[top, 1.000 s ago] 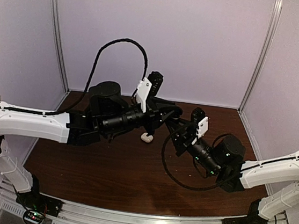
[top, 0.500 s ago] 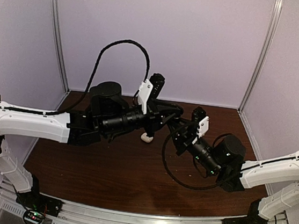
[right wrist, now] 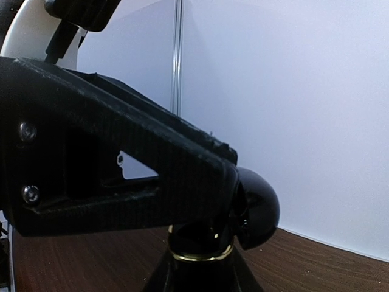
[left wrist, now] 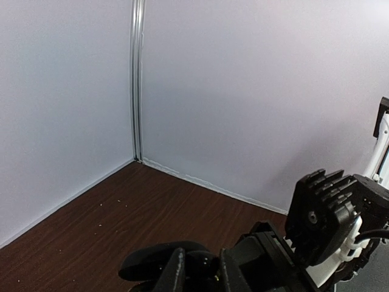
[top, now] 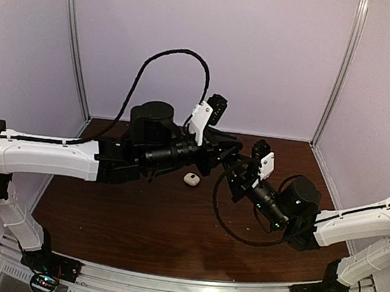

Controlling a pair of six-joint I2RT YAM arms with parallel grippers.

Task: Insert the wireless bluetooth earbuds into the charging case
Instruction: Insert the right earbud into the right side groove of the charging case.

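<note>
A glossy black charging case, lid open, is held in the air between both grippers. In the right wrist view its domed lid (right wrist: pixel 258 207) stands right of a gold-rimmed body (right wrist: pixel 200 254), which rises from my right gripper (right wrist: pixel 200 277). My left gripper (left wrist: pixel 202 275) sits right on top of the case (left wrist: pixel 152 261), its fingers (left wrist: pixel 175 272) close about something glossy black. I cannot tell whether that is an earbud or the case. In the top view the left gripper (top: pixel 228 152) and right gripper (top: pixel 238 171) meet above the table. No earbud shows clearly.
A small white rounded thing (top: pixel 191 179), perhaps a white case, lies on the brown table (top: pixel 137 217) just below the left forearm. White walls enclose the table on three sides. The right arm's cable loops over the table (top: pixel 216 219).
My left arm has shifted right and slightly up. The right gripper has stayed nearly in place. The two grippers stay together.
</note>
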